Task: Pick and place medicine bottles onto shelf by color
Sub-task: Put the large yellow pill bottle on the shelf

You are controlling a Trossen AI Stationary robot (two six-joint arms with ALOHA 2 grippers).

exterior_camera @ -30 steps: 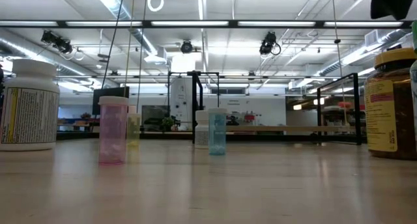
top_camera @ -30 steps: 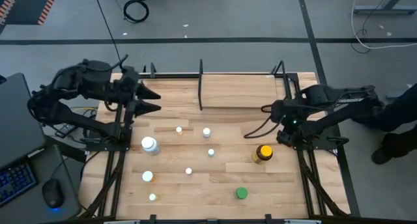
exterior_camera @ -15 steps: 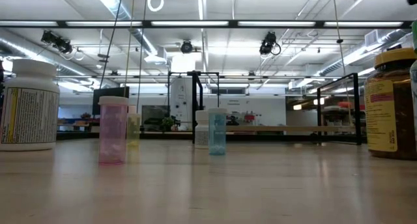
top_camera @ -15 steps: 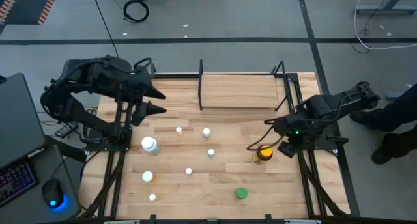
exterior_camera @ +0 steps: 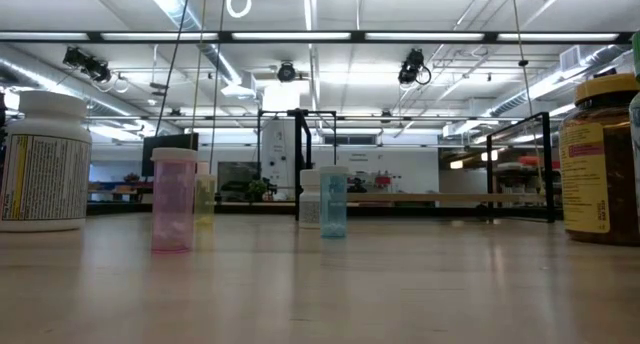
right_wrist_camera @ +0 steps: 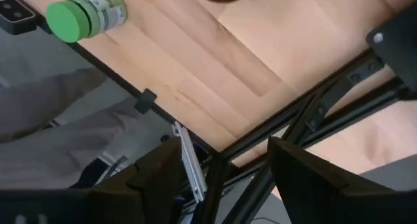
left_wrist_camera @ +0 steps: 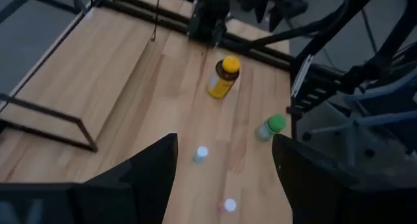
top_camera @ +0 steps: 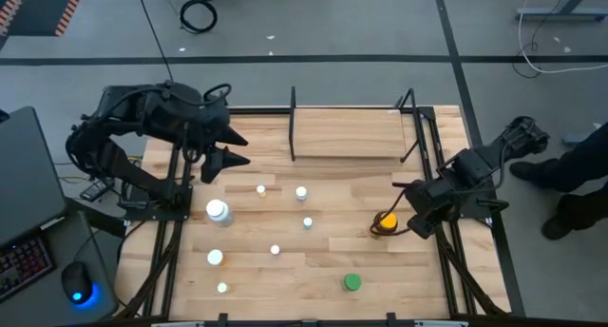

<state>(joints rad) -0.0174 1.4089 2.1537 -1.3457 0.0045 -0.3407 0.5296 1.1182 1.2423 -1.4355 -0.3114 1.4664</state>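
Observation:
The dark yellow-capped bottle [top_camera: 385, 222] stands upright at the table's right. It shows in the left wrist view [left_wrist_camera: 223, 76] and low view [exterior_camera: 600, 159] too. The green bottle [top_camera: 352, 282] stands near the front edge. The larger white bottle [top_camera: 218, 211] stands at the left, with several small white bottles [top_camera: 301, 192] around the middle. The shelf [top_camera: 351, 137] stands at the far edge between black posts. My left gripper [top_camera: 237, 147] is open above the table's far left. My right gripper [top_camera: 410, 216] is open just right of the yellow bottle.
Black frame rails [top_camera: 439, 241] run along the table's left and right edges. In the low view a pink vial [exterior_camera: 173, 199] and a blue vial [exterior_camera: 333, 202] stand mid-table. A person's dark legs [top_camera: 575, 184] show beyond the right edge.
My right gripper has moved a little toward the near edge and still sits beside the yellow bottle. My left gripper has gone a little toward the table's right. No bottle has moved.

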